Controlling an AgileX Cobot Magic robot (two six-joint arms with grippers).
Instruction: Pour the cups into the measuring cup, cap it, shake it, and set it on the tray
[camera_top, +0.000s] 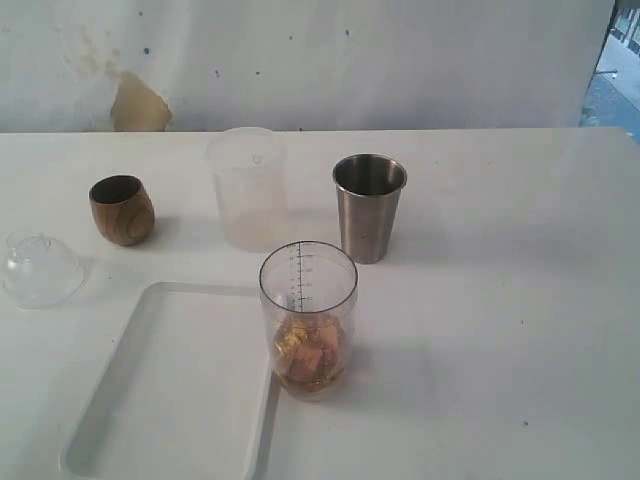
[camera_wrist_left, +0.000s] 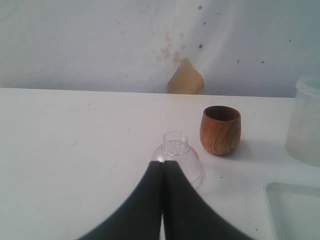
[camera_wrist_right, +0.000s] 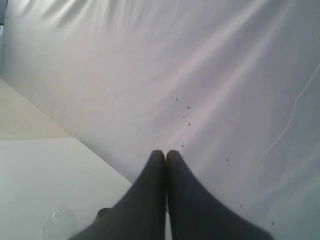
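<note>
The measuring cup (camera_top: 308, 318) stands upright and uncapped on the table (camera_top: 500, 300), just beside the tray (camera_top: 170, 390) on its right in the exterior view. Golden-brown contents fill the cup's lower part. The steel tumbler (camera_top: 368, 207) and a frosted cup (camera_top: 249, 188) stand behind it. The wooden cup (camera_top: 121, 209) stands to the left, near the domed lid (camera_top: 40, 268). The left gripper (camera_wrist_left: 162, 165) is clenched and empty, with its tips pointing toward the lid from a distance. The right gripper (camera_wrist_right: 166, 154) is clenched and empty, facing a white backdrop (camera_wrist_right: 200, 60).
</note>
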